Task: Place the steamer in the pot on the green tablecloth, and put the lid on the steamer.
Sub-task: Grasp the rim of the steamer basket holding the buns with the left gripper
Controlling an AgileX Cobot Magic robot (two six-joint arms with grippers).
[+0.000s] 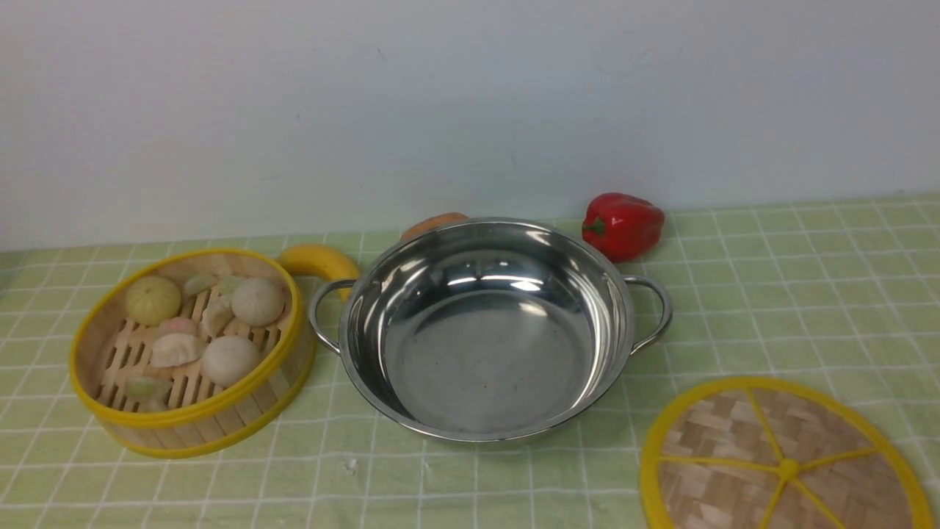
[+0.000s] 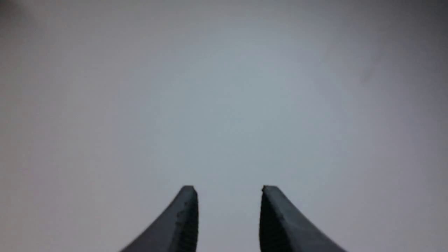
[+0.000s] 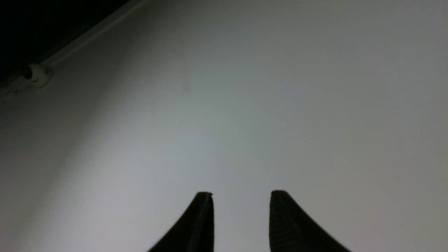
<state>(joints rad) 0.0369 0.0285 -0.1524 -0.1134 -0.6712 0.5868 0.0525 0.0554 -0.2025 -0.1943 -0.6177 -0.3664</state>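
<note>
The steamer (image 1: 187, 353), a bamboo basket with yellow rims holding pale buns and dumplings, stands at the left on the green tablecloth (image 1: 793, 294). The shiny steel pot (image 1: 488, 327) stands empty in the middle, just right of the steamer. The woven lid (image 1: 782, 463) lies flat at the front right, partly cut off by the frame edge. Neither arm shows in the front view. My left gripper (image 2: 229, 190) is open and empty, facing a plain grey wall. My right gripper (image 3: 241, 194) is open and empty, also facing a plain wall.
A red bell pepper (image 1: 623, 224) lies behind the pot at the right. A yellow banana (image 1: 317, 261) lies between steamer and pot at the back. An orange object (image 1: 433, 222) peeks out behind the pot's far rim. A white wall stands behind the table.
</note>
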